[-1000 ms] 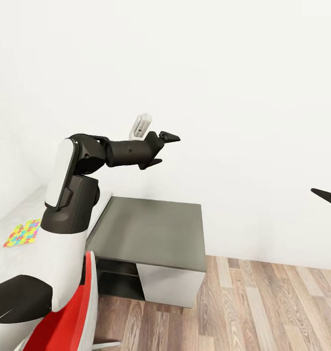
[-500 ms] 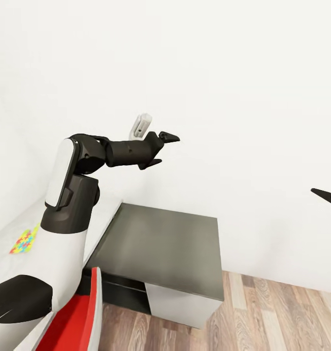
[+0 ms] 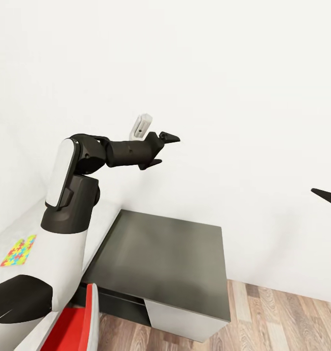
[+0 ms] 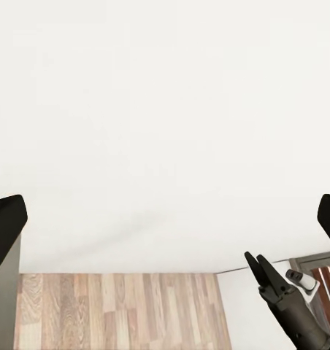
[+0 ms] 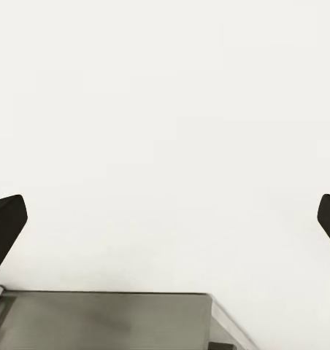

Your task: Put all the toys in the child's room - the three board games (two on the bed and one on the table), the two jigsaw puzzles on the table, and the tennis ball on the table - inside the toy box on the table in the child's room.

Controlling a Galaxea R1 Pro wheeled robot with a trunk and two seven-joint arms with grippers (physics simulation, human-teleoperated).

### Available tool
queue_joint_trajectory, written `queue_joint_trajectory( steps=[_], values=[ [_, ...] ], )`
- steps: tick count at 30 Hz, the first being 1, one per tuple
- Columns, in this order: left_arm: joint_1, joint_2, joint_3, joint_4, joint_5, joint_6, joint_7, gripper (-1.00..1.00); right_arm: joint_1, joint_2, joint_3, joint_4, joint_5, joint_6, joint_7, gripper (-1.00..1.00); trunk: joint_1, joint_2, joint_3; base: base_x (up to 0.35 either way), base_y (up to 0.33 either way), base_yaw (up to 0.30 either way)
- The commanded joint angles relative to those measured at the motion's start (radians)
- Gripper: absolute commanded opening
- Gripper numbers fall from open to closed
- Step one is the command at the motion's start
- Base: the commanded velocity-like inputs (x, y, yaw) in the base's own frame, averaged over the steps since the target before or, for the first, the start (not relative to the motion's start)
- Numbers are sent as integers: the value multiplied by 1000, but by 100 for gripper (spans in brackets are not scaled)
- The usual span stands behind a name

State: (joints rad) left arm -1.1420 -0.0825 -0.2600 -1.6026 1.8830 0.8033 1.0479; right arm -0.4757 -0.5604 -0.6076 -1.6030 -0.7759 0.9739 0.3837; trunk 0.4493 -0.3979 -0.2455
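One jigsaw puzzle [image 3: 18, 250] is lying flat on the pale grey stretch of the worktop [image 3: 165, 256] at about 8 o'clock in the head view, just beside the robot's white left upper arm. The dark grey section of the worktop is sitting at about 6 o'clock, its white cabinet front facing the wood-plank floor [image 3: 282, 317]. A red chair [image 3: 75, 326] is showing at about 7 o'clock, close against the worktop's near edge. The left tool [image 3: 160, 150] is hanging in the air above the worktop, pointing toward 3 o'clock at the white wall, with its two dark fingers standing apart and nothing between them. Part of the right tool [image 3: 328, 197] is poking in at the 3 o'clock edge; how wide it is standing cannot be told from this view.

Left wrist view: both dark fingertips [image 4: 4, 226] are sitting at the outer edges, wide apart and gripping nothing. White wall is lying ahead, with floor planks below it. The right tool [image 4: 261, 267] is showing over the floor, its tips looking close together.

Right wrist view: the two fingertips [image 5: 4, 222] are likewise standing at the outer edges, spread wide and empty. White wall is facing them, with the dark grey worktop section [image 5: 99, 321] beneath.
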Motion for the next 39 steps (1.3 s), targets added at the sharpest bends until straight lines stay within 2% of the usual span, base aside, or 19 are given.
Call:
queue_joint_trajectory(
  steps=[1,10,14,17,18,22,25,26,29,30,33,35,37,38,39],
  values=[
    [-1,-1,1,0,8,2,10,100,-1,0,-1,0,7,5,9,100,1,-2,-2,29,0,2],
    [1,0,2,0,8,2,11,100,-1,-1,0,1,6,9,9,100,1,-2,-2,12,0,1],
    [4,14,3,0,7,2,12,100,-1,-1,1,3,4,11,9,100,1,-2,-2,3,0,50],
    [8,60,6,0,8,2,19,100,-1,-1,2,4,3,13,9,100,1,-2,-3,2,0,104],
    [8,60,6,0,8,2,19,100,-1,-1,2,4,3,13,9,100,1,-2,-3,1,0,112],
    [29,157,18,-2,16,-3,25,100,-1,0,3,6,3,14,9,100,1,-2,-5,1,0,118],
    [49,226,44,-3,21,-5,26,100,-1,6,3,9,3,13,9,100,1,-2,-7,0,0,108],
    [49,226,44,-3,21,-5,26,100,-1,6,3,9,3,13,9,100,1,-2,-7,0,0,96],
    [70,288,77,-3,24,-6,25,100,-1,24,3,10,4,12,10,100,1,-2,-8,0,0,62],
    [70,288,77,-3,24,-6,25,100,-1,24,3,10,4,12,10,100,1,-2,-8,0,0,49],
    [93,341,101,-3,27,-7,23,100,-1,39,6,11,5,12,11,100,1,-2,-9,0,0,32],
    [109,369,111,-3,28,-7,22,100,0,45,22,12,6,11,11,100,1,-2,-9,0,0,18],
    [124,396,118,-3,27,-9,20,100,-1,48,53,12,6,11,11,100,1,-2,-9,0,0,12],
    [124,396,118,-3,27,-9,20,100,-1,48,53,12,6,11,11,100,1,-2,-9,0,0,10],
    [130,409,122,-2,27,-10,19,100,-1,48,74,11,7,12,11,100,1,-2,-9,0,0,8]
  ],
)
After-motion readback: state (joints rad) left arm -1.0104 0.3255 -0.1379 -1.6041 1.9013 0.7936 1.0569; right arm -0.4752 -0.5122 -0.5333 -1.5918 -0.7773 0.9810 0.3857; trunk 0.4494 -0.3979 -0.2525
